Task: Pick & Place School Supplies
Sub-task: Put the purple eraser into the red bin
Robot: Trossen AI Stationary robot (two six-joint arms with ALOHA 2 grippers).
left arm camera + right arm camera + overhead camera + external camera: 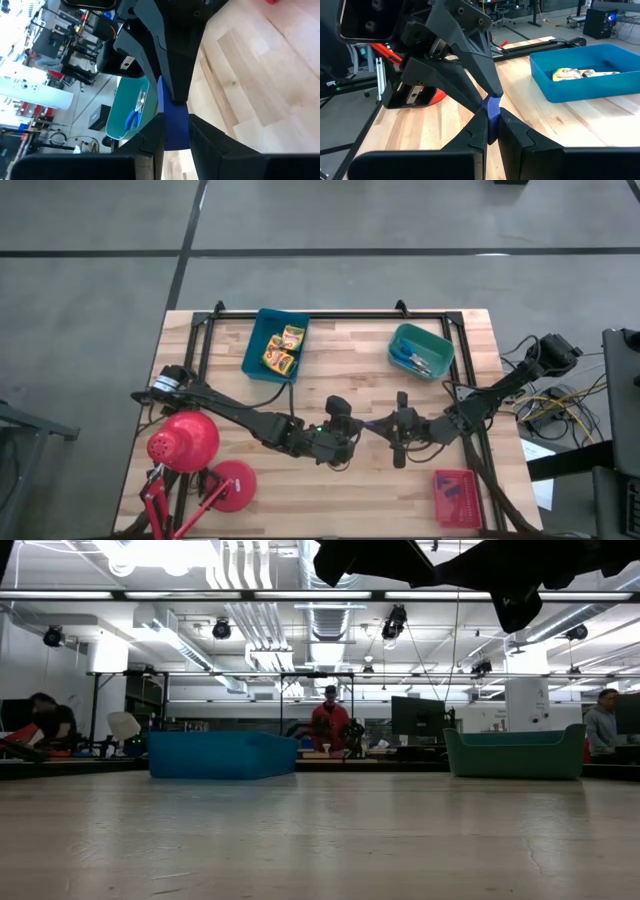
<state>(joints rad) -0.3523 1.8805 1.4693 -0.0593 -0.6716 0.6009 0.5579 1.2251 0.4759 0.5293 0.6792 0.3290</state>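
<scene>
Mid-desk in the high frame, left claw and right claw both pinched one purple stick between them. It looked light, stiff, tiny, easily dropped; best held across its flat sides.

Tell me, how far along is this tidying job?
Mostly done, it seems. The crayon boxes already lie in the blue tray, scissors in the teal tray, and small sticks in the red tray. In hand: the left gripper and right gripper meet above mid-table, both pinching one small purple stick, apparently a handover. Left: placing that stick, presumably in the red tray.
</scene>
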